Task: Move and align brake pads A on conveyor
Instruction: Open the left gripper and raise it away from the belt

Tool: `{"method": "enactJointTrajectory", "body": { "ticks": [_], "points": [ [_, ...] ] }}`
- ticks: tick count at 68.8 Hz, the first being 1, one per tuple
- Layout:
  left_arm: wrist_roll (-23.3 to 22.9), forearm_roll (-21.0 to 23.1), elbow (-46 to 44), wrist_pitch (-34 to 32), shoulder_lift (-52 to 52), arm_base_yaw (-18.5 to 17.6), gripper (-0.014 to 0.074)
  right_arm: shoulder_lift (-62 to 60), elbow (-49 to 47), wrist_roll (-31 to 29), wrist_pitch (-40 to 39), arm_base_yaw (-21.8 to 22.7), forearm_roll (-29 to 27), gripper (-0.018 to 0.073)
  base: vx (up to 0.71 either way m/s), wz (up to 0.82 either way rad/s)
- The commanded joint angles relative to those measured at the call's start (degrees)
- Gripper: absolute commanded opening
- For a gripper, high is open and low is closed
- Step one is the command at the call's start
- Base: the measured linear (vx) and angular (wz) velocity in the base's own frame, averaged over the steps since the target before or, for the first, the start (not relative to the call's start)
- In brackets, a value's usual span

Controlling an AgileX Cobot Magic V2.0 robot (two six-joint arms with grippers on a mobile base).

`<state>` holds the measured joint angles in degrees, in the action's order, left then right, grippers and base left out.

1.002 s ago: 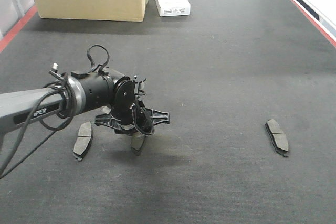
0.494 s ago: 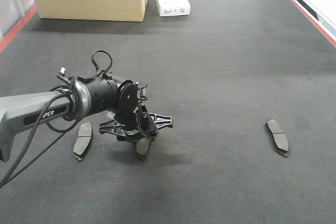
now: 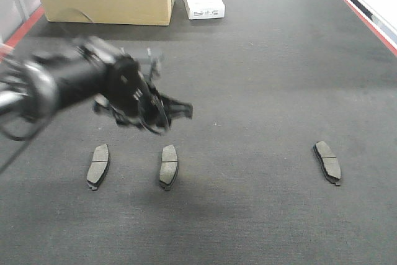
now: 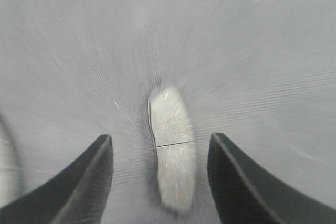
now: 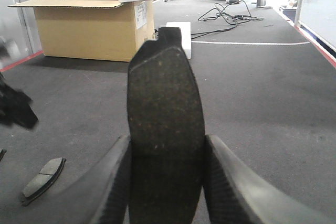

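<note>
Left end effector point(image 3: 162, 115) above pad point(image 3: 168, 165)

Left arm point(image 3: 68, 82): has risen from low over the belt and pulled back up-left; motion-blurred now.
Left gripper point(image 3: 152, 113): has let go of the middle pad; jaws spread apart, well above it.
Middle pad point(image 3: 168, 166): earlier hidden under the gripper, now lies bare on the belt, lengthwise, near the left pad point(image 3: 98, 165).
</note>
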<state>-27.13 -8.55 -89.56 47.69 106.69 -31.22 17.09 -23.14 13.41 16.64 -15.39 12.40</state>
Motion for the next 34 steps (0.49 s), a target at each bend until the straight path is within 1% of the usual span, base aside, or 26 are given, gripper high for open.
{"method": "enactJointTrajectory", "body": {
  "ticks": [1, 6, 14, 34],
  "points": [
    [4.27, -0.52, -1.67, -0.57, -8.29, -1.2, 0.0401, 0.46, -1.8, -0.26, -5.57, 0.28, 0.88, -0.0004, 0.0, 0.0],
    [5.62, -0.97, -0.98, 0.15, -12.01, -1.93, 0.0401, 0.46, -1.8, -0.26, -5.57, 0.28, 0.88, -0.0004, 0.0, 0.0],
    [5.7, -0.81, 2.89, -1.2, -19.17, -1.93, 0.0401, 0.46, -1.8, -0.26, -5.57, 0.28, 0.88, -0.0004, 0.0, 0.0],
    [5.58, -5.7, 20.82, -11.9, -41.22, -1.93, 0.0401, 0.46, -1.8, -0.26, -5.55, 0.28, 0.88, -0.0004, 0.0, 0.0]
  ]
}}
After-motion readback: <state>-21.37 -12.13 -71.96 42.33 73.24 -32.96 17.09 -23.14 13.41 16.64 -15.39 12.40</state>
